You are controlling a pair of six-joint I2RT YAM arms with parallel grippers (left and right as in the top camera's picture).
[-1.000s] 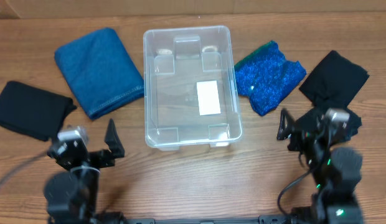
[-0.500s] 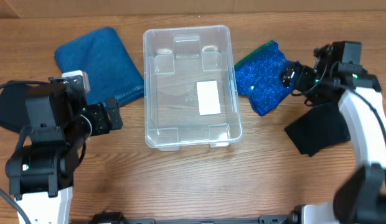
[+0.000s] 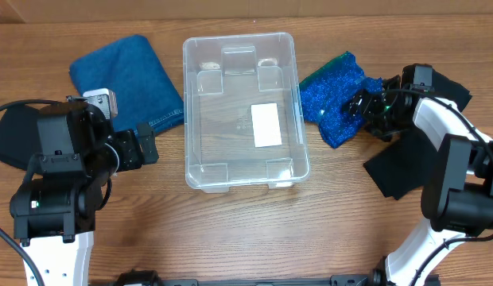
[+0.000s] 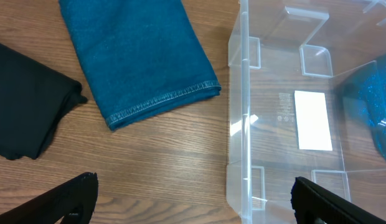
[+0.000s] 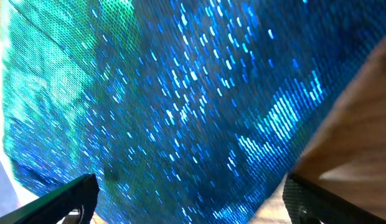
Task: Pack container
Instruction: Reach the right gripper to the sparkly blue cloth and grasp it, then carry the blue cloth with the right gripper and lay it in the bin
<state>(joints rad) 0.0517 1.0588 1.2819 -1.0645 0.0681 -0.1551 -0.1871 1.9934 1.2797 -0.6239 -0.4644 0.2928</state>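
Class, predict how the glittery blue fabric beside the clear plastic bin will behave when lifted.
Probably floppy: the glittery blue fabric lies folded and rumpled, so it should drape and sag. Its shiny mesh surface may slip when pinched.

The clear plastic rectangular container [image 3: 223,135] is smooth and glossy, with a matt white label [image 3: 266,125] on its base. The folded teal-blue cloth [image 3: 127,89] looks like coarse twill with a stitched hem. The bright blue mesh fabric [image 5: 180,112] glitters. The wood-grain tabletop [image 3: 230,230] is smooth. The black cloth [image 3: 12,137] at its left edge and the second black cloth [image 3: 409,163] at its right edge are matt.
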